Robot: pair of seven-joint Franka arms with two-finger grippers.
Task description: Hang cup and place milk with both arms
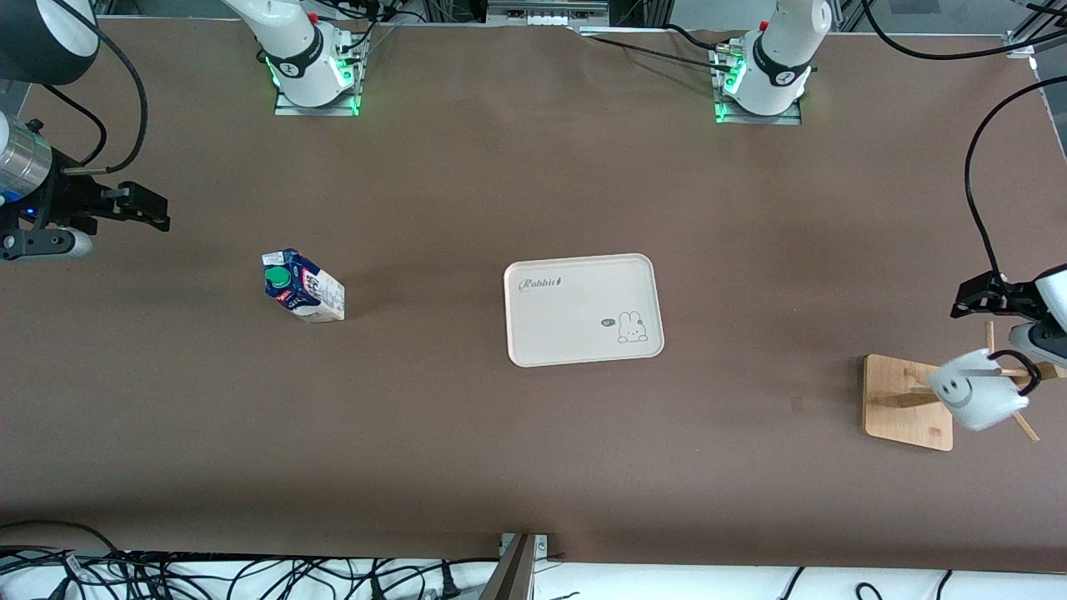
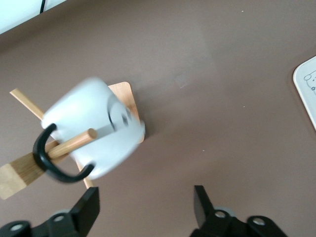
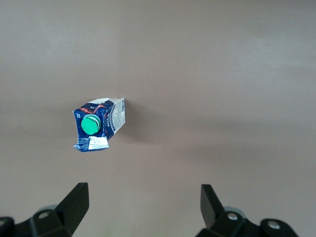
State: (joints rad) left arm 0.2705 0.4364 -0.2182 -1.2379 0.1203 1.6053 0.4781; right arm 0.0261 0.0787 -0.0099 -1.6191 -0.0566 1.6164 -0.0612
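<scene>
The white cup [image 1: 975, 398] with the smiley face hangs by its black handle [image 1: 1027, 375] on a peg of the wooden rack [image 1: 896, 396] at the left arm's end of the table. In the left wrist view the cup [image 2: 96, 131] looks smeared on the peg [image 2: 74, 143]. My left gripper [image 1: 963, 302] [image 2: 146, 202] is open and empty, just above the rack and apart from the cup. The blue milk [image 1: 304, 286] [image 3: 97, 124] with its green cap stands toward the right arm's end. My right gripper [image 1: 154, 208] [image 3: 143, 197] hangs open and empty over the table beside the milk.
A cream tray [image 1: 581, 260] with a rabbit drawing lies mid-table between the milk and the rack; its corner [image 2: 308, 89] shows in the left wrist view. Cables lie along the table's near edge. Both arm bases stand along the table's edge farthest from the front camera.
</scene>
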